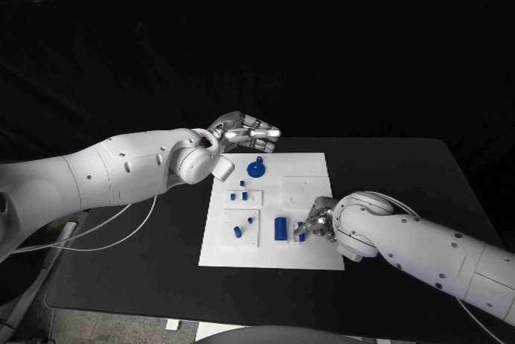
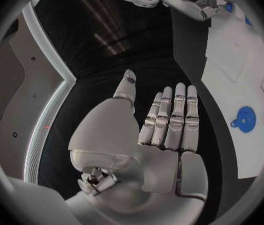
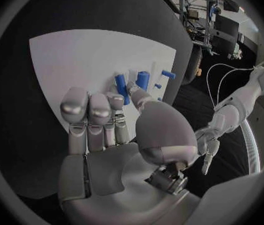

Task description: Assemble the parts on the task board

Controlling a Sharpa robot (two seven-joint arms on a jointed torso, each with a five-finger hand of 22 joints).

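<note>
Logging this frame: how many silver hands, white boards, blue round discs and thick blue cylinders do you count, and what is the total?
Silver hands: 2 (left hand, right hand)
White task board: 1
Blue round disc: 1
Thick blue cylinder: 1
Total: 5
The small blue pegs are not included in this count.

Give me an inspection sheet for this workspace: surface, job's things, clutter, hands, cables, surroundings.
Surface: black table, matte.
Job's things: white task board mid-table; blue round part at its far end; blue cylinder and small blue pegs nearer the robot.
Clutter: nothing seen.
Hands: left hand open, raised beyond the board's far left corner; right hand at the board's right edge, fingertips at a small blue part, grip unclear.
Cables: white cables hang under the left arm.
Surroundings: dark backdrop.
</note>
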